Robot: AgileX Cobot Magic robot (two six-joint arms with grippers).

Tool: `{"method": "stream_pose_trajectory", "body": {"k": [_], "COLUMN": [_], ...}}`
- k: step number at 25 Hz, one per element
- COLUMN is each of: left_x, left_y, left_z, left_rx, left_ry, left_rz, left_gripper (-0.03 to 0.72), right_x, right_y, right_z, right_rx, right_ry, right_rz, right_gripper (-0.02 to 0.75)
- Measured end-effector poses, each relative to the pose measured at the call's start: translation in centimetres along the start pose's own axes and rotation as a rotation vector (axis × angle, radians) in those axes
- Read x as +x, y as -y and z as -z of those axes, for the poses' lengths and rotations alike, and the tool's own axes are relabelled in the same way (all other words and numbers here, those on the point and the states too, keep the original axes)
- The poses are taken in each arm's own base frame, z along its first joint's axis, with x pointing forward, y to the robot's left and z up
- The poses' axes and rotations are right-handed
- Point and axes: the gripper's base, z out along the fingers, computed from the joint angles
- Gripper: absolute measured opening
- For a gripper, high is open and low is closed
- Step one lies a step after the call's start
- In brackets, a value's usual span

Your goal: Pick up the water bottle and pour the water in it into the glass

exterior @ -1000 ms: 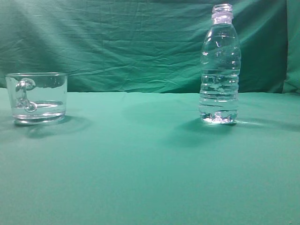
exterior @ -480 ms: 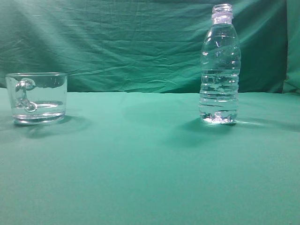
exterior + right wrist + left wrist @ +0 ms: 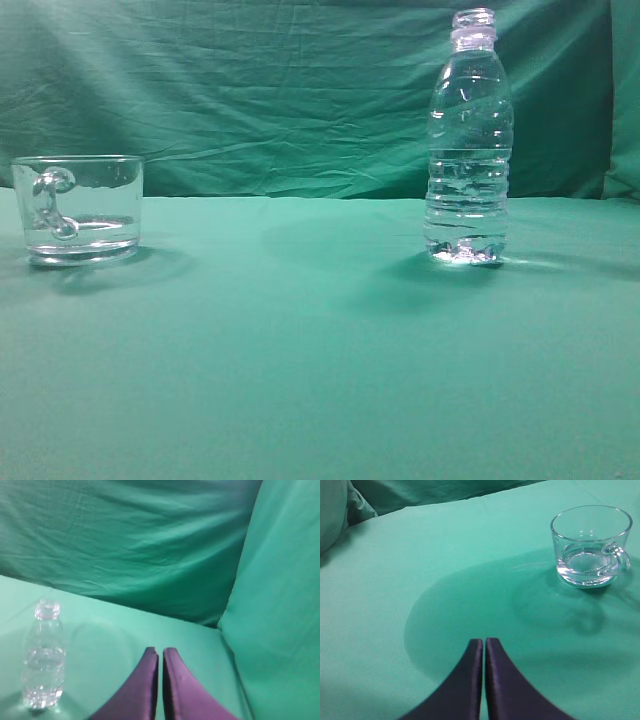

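Observation:
The water bottle (image 3: 469, 140) stands upright and uncapped on the green cloth at the right, holding clear water (image 3: 467, 205). It also shows in the right wrist view (image 3: 43, 655), far left of my right gripper (image 3: 158, 651), which is shut and empty. The glass (image 3: 79, 208), a short clear mug with a curvy handle, stands at the left with a little liquid at its bottom. In the left wrist view the glass (image 3: 591, 545) sits ahead and to the right of my left gripper (image 3: 483, 641), which is shut and empty. Neither gripper shows in the exterior view.
A green cloth (image 3: 300, 350) covers the table, and a wrinkled green backdrop (image 3: 260, 90) hangs behind it. A green side curtain (image 3: 280, 605) stands to the right of the right gripper.

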Motion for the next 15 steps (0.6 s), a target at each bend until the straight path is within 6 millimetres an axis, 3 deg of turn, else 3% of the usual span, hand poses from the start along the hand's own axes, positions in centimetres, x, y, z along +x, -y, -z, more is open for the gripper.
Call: {"method": "stream_pose_trajectory", "body": {"k": [8, 12, 15], "left_x": [0.0, 0.0, 0.0], "left_y": [0.0, 0.0, 0.0], "left_z": [0.0, 0.0, 0.0], "left_rx": [0.0, 0.0, 0.0], "left_ry": [0.0, 0.0, 0.0], "left_rz": [0.0, 0.0, 0.0], "left_gripper": [0.0, 0.0, 0.0], "right_x": [7.4, 9.7, 10.0], "right_y": [-1.4, -1.9, -1.9], "right_z": [-0.6, -1.0, -1.1], "right_rx": [-0.033, -0.05, -0.03], "right_ry": [-0.118, -0.179, -0.185], "right_rz": [-0.042, -0.071, -0.11], "right_gripper": [0.0, 0.0, 0.0]}}
